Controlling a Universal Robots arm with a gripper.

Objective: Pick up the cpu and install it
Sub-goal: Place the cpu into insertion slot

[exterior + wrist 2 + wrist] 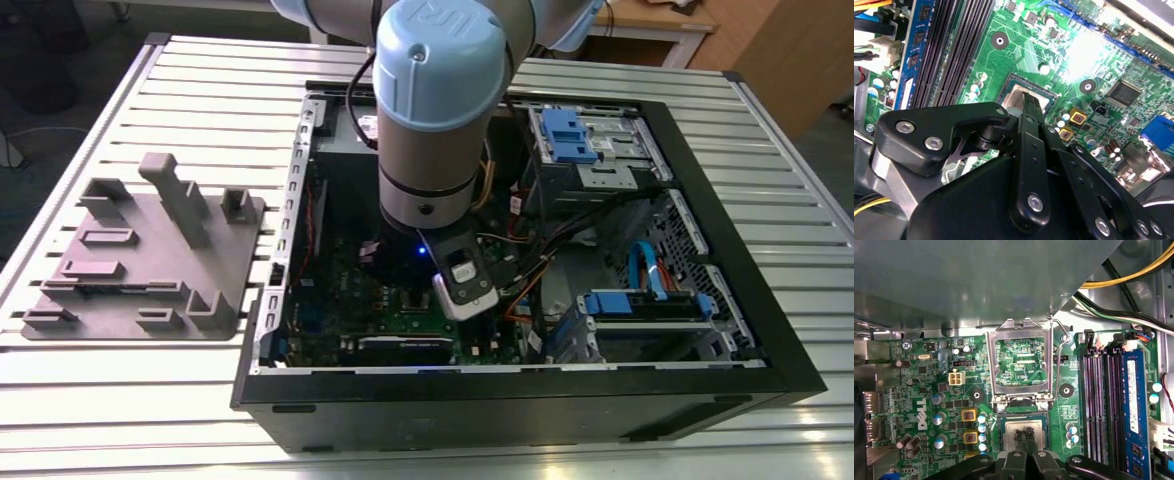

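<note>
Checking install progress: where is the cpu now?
In the first wrist view, the cpu lies in the socket under the gripper, beside the open load plate.

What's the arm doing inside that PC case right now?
The Universal Robots arm reaches down into the open black computer case on the slatted metal table. Its black gripper is right over the cpu, a small square chip with a silver-grey top, which appears to lie in the socket on the green motherboard. The socket's metal hold-down frame stands flipped open. A grey plastic fixture sits at the exterior view's left of the case.
</note>
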